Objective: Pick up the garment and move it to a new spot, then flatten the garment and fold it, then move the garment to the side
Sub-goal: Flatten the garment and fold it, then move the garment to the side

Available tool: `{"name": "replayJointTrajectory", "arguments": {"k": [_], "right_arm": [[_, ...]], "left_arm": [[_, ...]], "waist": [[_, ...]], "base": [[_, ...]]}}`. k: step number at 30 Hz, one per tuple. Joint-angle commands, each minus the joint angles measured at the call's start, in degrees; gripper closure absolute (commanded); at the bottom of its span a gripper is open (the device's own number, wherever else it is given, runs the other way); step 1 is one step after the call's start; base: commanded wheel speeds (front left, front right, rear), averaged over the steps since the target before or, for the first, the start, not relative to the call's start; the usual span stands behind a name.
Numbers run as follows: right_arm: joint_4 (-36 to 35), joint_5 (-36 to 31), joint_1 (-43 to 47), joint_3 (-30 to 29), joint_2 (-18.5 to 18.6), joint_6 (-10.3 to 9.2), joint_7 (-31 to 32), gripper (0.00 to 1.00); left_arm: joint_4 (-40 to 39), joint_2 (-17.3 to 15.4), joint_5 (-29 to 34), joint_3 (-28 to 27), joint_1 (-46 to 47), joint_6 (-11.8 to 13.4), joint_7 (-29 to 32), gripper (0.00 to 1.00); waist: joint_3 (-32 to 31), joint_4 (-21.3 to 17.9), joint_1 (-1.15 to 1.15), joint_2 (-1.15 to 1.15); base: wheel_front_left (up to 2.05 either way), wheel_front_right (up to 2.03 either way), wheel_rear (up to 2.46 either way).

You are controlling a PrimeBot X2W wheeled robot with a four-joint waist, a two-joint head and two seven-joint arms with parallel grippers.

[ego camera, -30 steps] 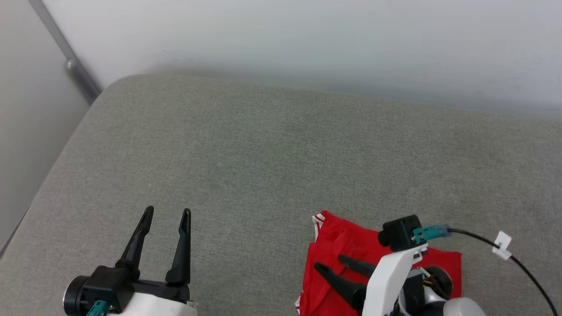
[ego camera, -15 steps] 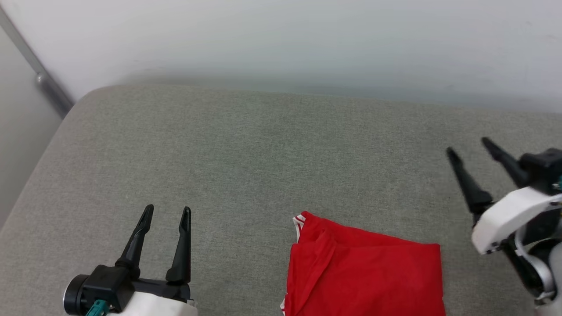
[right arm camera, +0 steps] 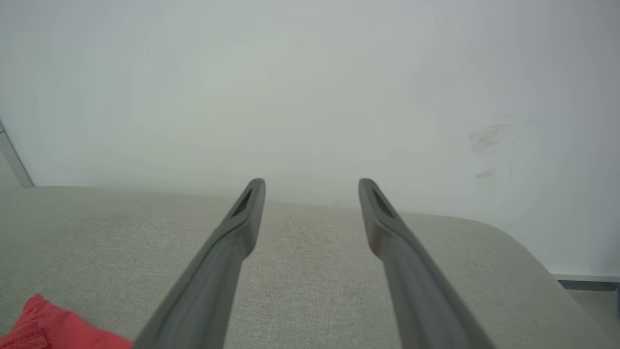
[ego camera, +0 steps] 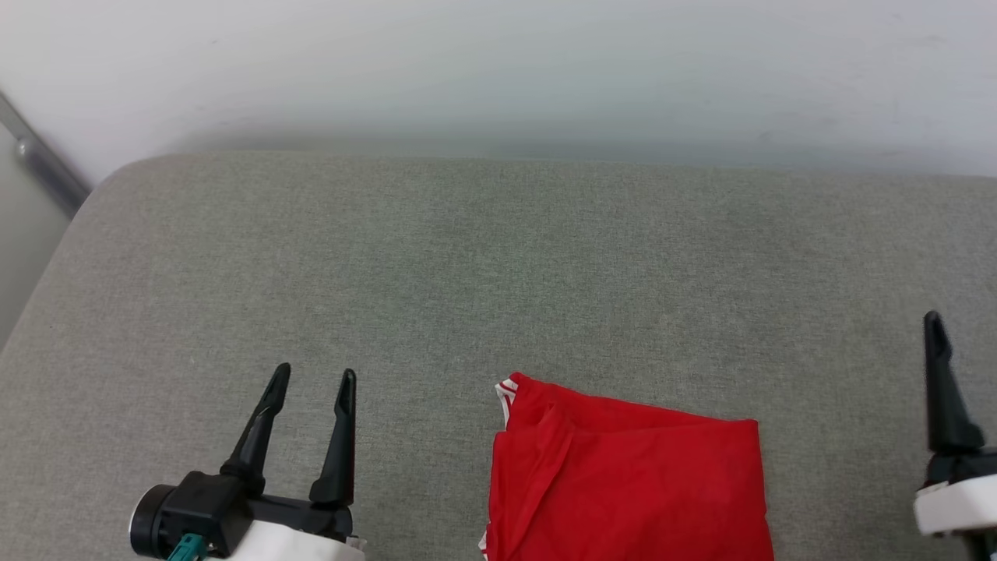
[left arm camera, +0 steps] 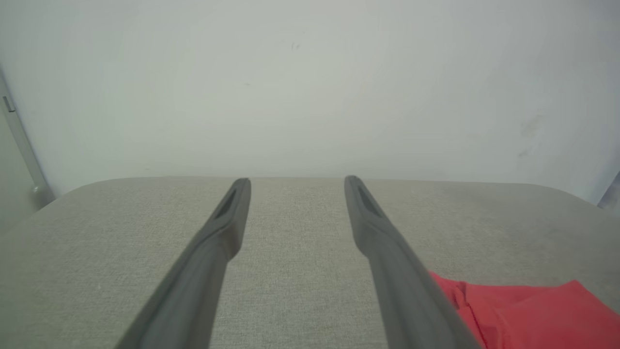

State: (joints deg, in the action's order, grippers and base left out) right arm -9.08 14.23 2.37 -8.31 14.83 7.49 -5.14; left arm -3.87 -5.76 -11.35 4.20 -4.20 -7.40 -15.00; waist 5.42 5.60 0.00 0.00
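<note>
Head view: folded garment (ego camera: 623,483) lies on grey cushion (ego camera: 467,257) between left gripper (ego camera: 315,374) and right gripper (right arm camera: 312,184), both spread and empty; pinching only its top layer could undo the fold.

- My left gripper (ego camera: 316,371): sits at the lower left of the head view. Jaws apart, nothing between them. Both dark fingers (ego camera: 257,425) point forward and lean a little to my right.
- My left wrist (ego camera: 195,518): black housing with a teal connector (ego camera: 185,548) at its base. The white forearm shell (ego camera: 288,545) lies behind it at the bottom edge.
- My right gripper (right arm camera: 311,183): jaws wide apart in its own wrist view, empty, with the fingers running straight ahead.
- My right arm, head view: one dark finger (ego camera: 944,389) stands upright at the far right edge, above a black mount (ego camera: 962,465) and a white shell (ego camera: 956,506).
</note>
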Motion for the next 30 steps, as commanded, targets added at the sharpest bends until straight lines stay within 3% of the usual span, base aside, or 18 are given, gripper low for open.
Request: {"name": "replayJointTrajectory", "arguments": {"k": [1, 10, 23, 27, 30], "right_arm": [[-0.16, 0.03, 0.55, 0.21, -1.2, 0.0, -0.73, 0.0], [1.35, -1.73, 2.65, 1.04, -5.95, -0.01, -5.52, 0.0], [1.96, -0.35, 2.26, 0.8, -6.61, -0.01, -4.33, 0.0], [2.56, 2.16, 3.5, 3.42, -4.78, -0.03, 4.21, 0.0], [1.39, 5.39, 3.89, 6.16, -2.02, -0.03, 14.95, 0.0]], "left_arm": [[0.02, 0.01, -0.01, 0.09, -0.21, -0.07, -0.24, 0.0], [-1.08, 0.57, -0.26, -0.77, -1.05, -0.07, -0.24, 0.0], [-1.18, -0.2, -0.09, 0.15, -0.76, -0.07, -0.24, 0.0], [-1.22, -0.45, -0.3, 0.32, -0.59, -0.07, -0.24, 0.0], [-1.12, -0.51, -0.31, 0.55, -0.26, -0.07, -0.24, 0.0]], "waist": [[0.0, -0.07, 0.0, 0.0], [-0.14, -0.11, 0.0, 0.0], [-0.45, 0.24, 0.0, 0.0], [0.02, 0.02, 0.0, 0.0], [0.5, -0.12, 0.0, 0.0]], "base": [[0.0, 0.0, 0.0], [0.0, 0.0, 0.0], [0.0, 0.0, 0.0], [0.0, 0.0, 0.0], [0.0, 0.0, 0.0]]}}
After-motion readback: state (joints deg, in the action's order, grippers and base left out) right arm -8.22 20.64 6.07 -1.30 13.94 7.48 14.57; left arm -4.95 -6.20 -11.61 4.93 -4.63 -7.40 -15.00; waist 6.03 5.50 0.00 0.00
